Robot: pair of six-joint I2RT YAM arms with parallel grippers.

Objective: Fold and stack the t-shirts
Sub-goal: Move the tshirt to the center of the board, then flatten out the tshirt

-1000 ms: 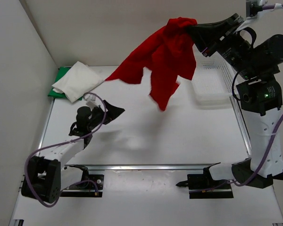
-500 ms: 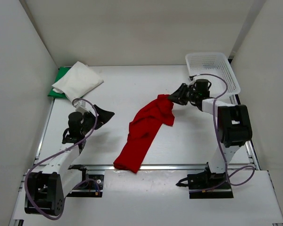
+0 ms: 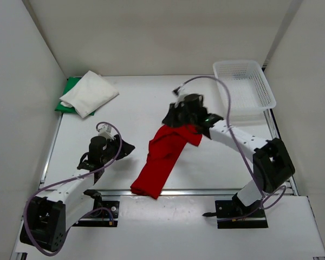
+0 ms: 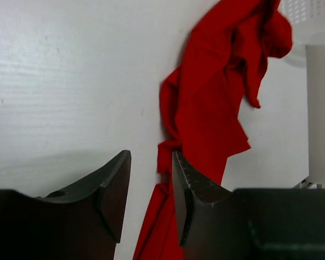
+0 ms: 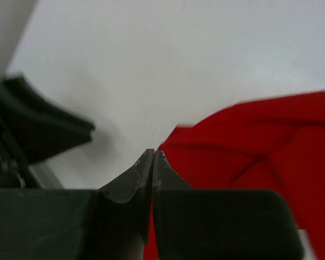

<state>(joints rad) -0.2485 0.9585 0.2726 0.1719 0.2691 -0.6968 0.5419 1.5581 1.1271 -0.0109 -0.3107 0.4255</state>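
Observation:
The red t-shirt (image 3: 162, 157) lies crumpled in a long strip on the table, running from the middle toward the near edge. My right gripper (image 3: 169, 119) hovers at the strip's far end. In the right wrist view its jaws (image 5: 153, 155) are shut tip to tip, with the red cloth (image 5: 260, 146) just beside and beneath them and none showing between the tips. My left gripper (image 3: 128, 147) sits left of the shirt. Its jaws (image 4: 151, 158) stand partly open and hold nothing, and the red t-shirt (image 4: 216, 97) lies just ahead. The white t-shirt (image 3: 91, 92) rests folded on the green t-shirt (image 3: 68, 96) at the back left.
A white mesh basket (image 3: 244, 81) stands at the back right corner; its edge (image 4: 314, 16) shows in the left wrist view. White walls close in the table on three sides. A metal rail (image 3: 206, 192) runs along the near edge.
The red t-shirt, held high by my right gripper a second ago, now lies on the table. That gripper let go, moved left to the shirt's far end and shut. My left gripper narrowed and came closer.

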